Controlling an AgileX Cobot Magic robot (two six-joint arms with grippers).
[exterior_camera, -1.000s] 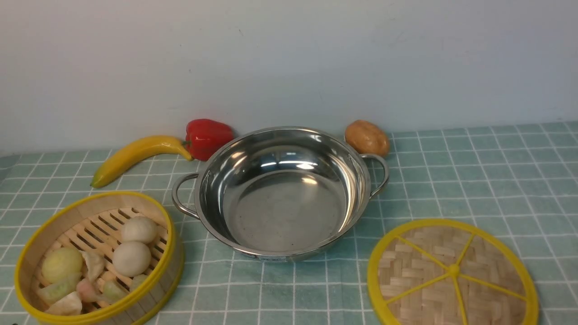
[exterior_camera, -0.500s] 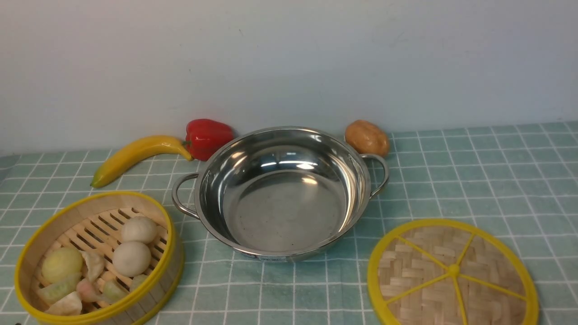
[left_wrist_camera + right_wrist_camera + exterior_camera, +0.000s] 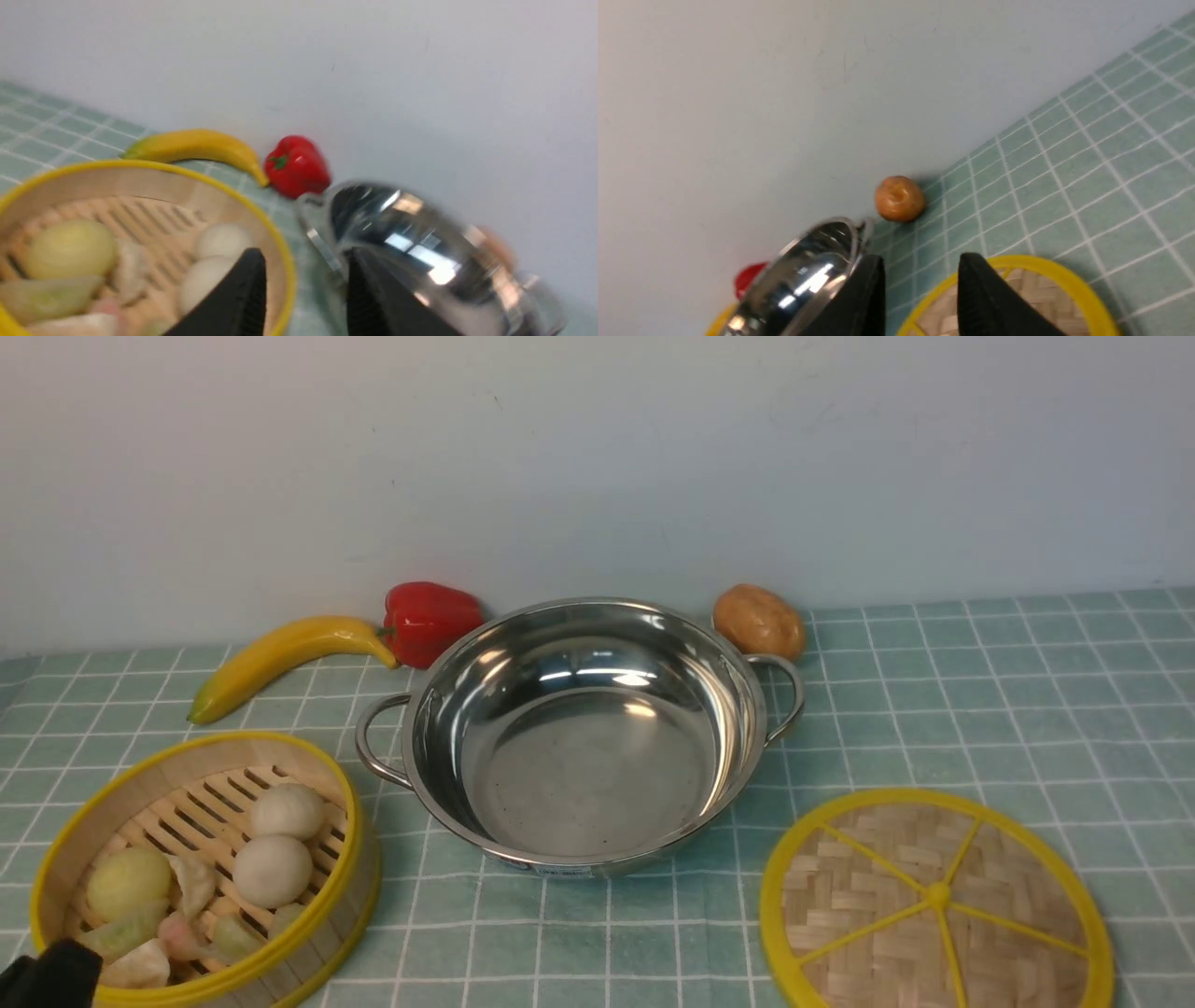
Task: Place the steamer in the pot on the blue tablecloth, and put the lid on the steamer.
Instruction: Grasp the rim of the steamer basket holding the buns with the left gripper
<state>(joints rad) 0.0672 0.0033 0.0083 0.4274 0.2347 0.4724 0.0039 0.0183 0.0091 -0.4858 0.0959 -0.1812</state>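
While both hands are held parted and empty, the steamer point(image 3: 140, 179) and the lid point(image 3: 1055, 298) are left outside the pot point(image 3: 397, 224).
The steamer's yellow rim is seen in the gap of the left hand point(image 3: 304, 261), the pot just beyond one finger; the lid is laid flat on the blue tablecloth point(image 3: 1064, 186) just below the right hand point(image 3: 920, 259).

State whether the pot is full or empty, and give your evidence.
Empty. The pot shows only its bare shiny floor; the steamer stands outside it.
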